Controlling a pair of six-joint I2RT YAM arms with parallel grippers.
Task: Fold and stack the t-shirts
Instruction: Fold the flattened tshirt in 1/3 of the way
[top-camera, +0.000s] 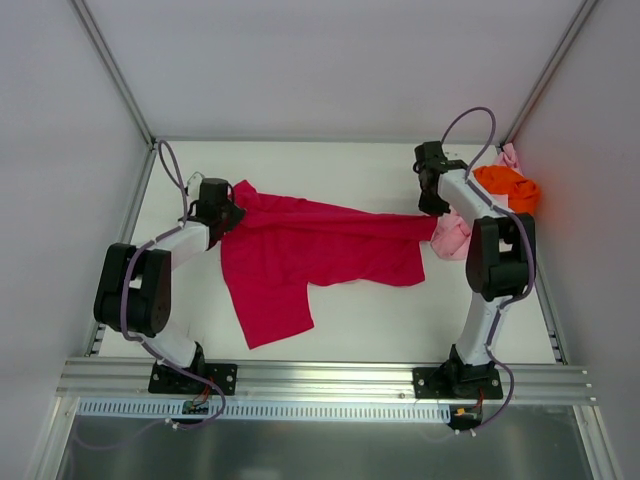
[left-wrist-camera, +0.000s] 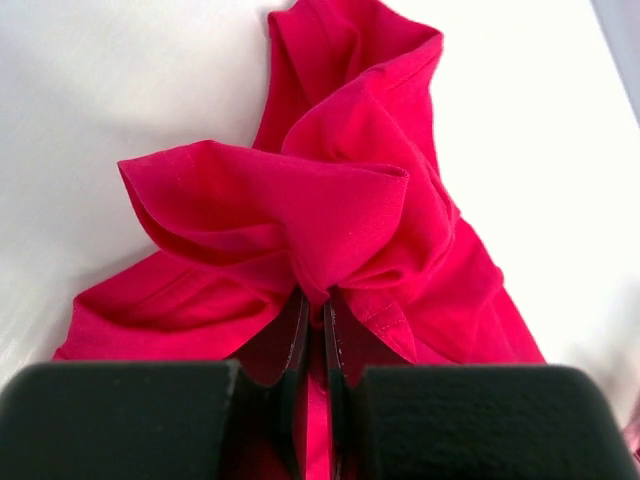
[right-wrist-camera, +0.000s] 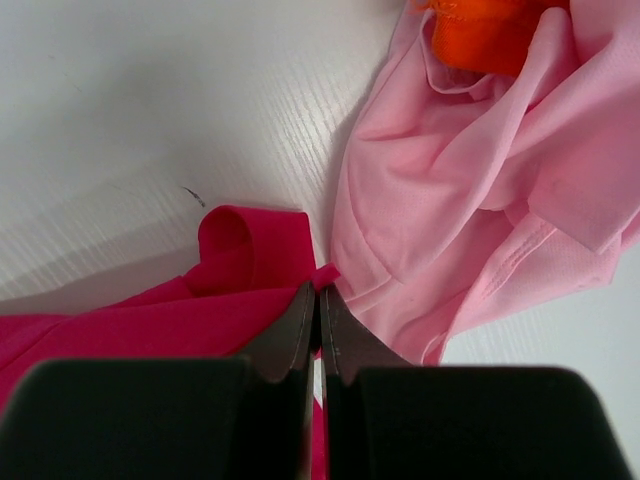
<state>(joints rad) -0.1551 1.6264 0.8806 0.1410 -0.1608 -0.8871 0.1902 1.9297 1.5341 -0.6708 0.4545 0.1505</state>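
Observation:
The crimson t-shirt (top-camera: 310, 255) lies stretched across the middle of the table between both arms. My left gripper (top-camera: 228, 213) is shut on its left end, where the cloth bunches above the jaws in the left wrist view (left-wrist-camera: 330, 200). My right gripper (top-camera: 434, 208) is shut on its right corner, and the crimson cloth (right-wrist-camera: 230, 290) shows at the jaws in the right wrist view. The pale pink t-shirt (top-camera: 452, 236) lies crumpled just right of that corner (right-wrist-camera: 470, 200). The bright orange t-shirt (top-camera: 508, 187) is bunched at the far right, its edge showing in the right wrist view (right-wrist-camera: 495, 30).
White walls with metal frame posts close in the table on the left, back and right. A metal rail (top-camera: 320, 380) runs along the near edge by the arm bases. The pink and orange shirts sit close against the right wall (top-camera: 590, 200).

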